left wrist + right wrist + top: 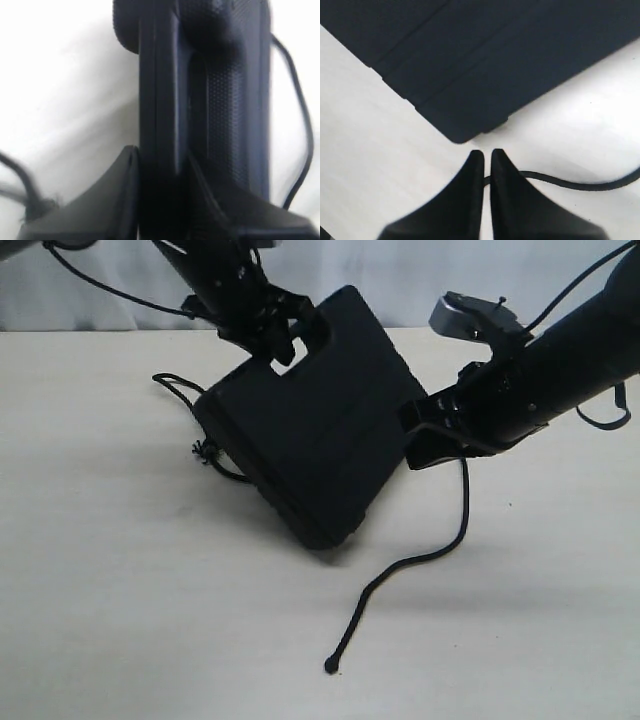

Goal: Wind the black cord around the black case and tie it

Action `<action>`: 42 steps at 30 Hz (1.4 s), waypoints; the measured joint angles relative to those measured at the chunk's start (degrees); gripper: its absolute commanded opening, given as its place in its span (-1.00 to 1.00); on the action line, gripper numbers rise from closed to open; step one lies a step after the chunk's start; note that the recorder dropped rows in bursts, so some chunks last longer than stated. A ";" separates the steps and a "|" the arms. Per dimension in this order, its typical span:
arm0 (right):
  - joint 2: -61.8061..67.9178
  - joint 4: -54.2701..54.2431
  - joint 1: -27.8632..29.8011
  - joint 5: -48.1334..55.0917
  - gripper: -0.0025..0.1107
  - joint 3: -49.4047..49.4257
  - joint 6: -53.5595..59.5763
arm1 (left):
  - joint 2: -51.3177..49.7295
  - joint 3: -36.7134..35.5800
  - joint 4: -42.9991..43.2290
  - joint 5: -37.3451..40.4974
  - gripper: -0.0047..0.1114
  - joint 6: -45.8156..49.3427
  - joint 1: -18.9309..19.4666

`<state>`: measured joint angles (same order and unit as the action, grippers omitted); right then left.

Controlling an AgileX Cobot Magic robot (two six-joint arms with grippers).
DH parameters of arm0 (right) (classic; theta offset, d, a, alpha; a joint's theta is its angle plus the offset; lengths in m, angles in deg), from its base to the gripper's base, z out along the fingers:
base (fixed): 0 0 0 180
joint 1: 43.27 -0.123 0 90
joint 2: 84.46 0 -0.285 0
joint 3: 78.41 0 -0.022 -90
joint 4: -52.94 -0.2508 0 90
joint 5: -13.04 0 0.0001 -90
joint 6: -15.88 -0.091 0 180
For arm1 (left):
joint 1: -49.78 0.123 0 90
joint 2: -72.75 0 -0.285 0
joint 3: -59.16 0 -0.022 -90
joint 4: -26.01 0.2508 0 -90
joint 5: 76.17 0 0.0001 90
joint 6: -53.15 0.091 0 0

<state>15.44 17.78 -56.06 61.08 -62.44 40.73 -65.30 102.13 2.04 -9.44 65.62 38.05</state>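
**A:** What lies left of the black case (320, 440)?

**B:** A loop of the black cord (465, 495) and its frayed knot (205, 451), on the desk (110, 590) just beside the case's left edge. From there the cord runs in under the case.

**A:** And the case itself?

**B:** It is tipped up on its lower corner. The left jaws clamp its handle end, one jaw on each face. I'd guess it is raised so the cord can pass beneath.

**A:** Right of the case?

**B:** The right jaws are pressed together, holding nothing, near the case's right corner. The cord lies on the desk and trails to the knobbed tip (331, 665), below the case. It is not held ready for a wrap.

**A:** Anything unclear?

**B:** The cord's run under the case is hidden, so I can't tell whether any turn is made. The left arm (215, 275) is cut off above the case. The left wrist view is blurred.
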 measured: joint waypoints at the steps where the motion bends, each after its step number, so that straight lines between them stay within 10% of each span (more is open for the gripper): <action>1: 0.00 0.00 0.00 0.00 -0.88 0.00 -0.15 | 0.39 0.00 -0.45 0.17 -0.92 -1.16 0.84; 18: 0.00 1.57 0.00 -5.06 -0.87 0.00 -2.93 | 0.63 0.00 -4.70 -1.80 -0.92 -11.13 3.59; 26: 8.54 28.02 2.40 -17.04 -0.21 -2.88 -23.56 | 0.63 0.00 -5.09 -0.21 -0.92 -11.00 3.59; 36: 27.90 32.25 2.88 -7.71 -0.30 -15.57 -26.91 | 0.63 0.00 -6.40 2.83 -0.92 -11.00 3.59; 39: 29.44 32.79 2.85 -8.12 -0.80 -16.17 -27.23 | 0.63 0.00 -9.09 2.83 -0.92 -11.00 3.59; 42: 29.95 33.55 2.85 -7.60 -0.88 -16.57 -27.35 | 0.63 0.00 -10.81 1.92 -0.92 -11.00 3.59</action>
<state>45.39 51.33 -53.21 53.48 -79.01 13.38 -64.67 102.13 -8.77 -7.51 54.62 41.64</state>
